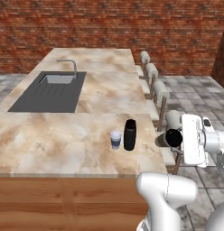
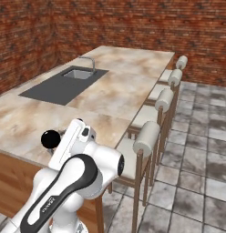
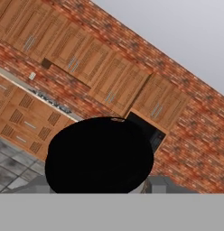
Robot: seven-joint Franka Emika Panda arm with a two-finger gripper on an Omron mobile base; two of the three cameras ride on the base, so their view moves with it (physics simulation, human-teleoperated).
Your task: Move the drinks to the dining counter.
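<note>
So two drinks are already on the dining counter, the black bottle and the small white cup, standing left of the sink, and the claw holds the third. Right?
Not quite: the black bottle and small white cup stand on the dining counter near its front edge, nearer than the sink, as the left base view shows. The claw does hold the dark coffee cup.

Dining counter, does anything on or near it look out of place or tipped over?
Nothing is spilled. The black bottle and the white cup stand upright side by side on the dining counter. The coffee cup is off the counter, held on its side in the gripper beyond the counter's edge.
</note>
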